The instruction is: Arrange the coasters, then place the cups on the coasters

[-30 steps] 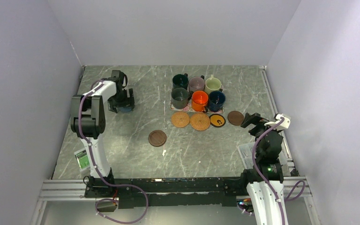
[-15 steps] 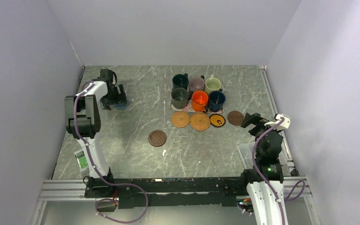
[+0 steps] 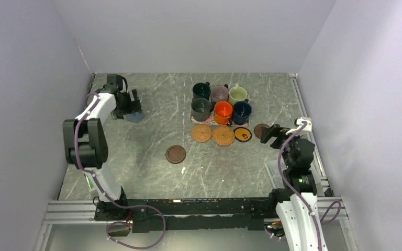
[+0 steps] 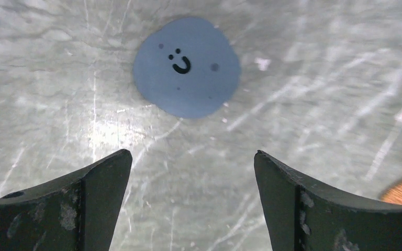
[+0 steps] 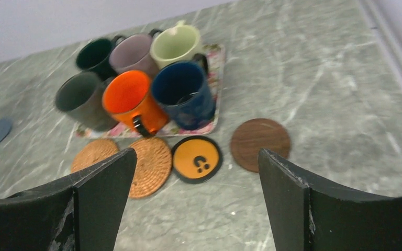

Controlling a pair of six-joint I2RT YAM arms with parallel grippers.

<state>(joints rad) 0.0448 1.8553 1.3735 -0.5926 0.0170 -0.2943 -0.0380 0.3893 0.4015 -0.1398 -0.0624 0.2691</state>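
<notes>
The grey-blue coaster (image 4: 187, 67) lies flat on the table (image 4: 319, 115) at far left, just ahead of the left hand (image 4: 191, 157), whose jaws stand wide and empty. Thin, light and likely stiff, it offers little height; pinching across its rim looks best. The right hand (image 5: 196, 154), also wide and empty, faces a dark brown coaster (image 5: 260, 144).

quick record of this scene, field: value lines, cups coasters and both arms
cups: six, bunched on the floral mat: green cup, mauve cup, cream cup, grey cup, orange cup, navy cup
row before the mat: woven coaster, second woven coaster, yellow-centred coaster, brown coaster
apart: second brown coaster nearer the arm bases; blue coaster far left
cups on coasters: none
left arm: jaws open, empty, blue coaster ahead of them
right arm: jaws open, empty, facing the row
</notes>
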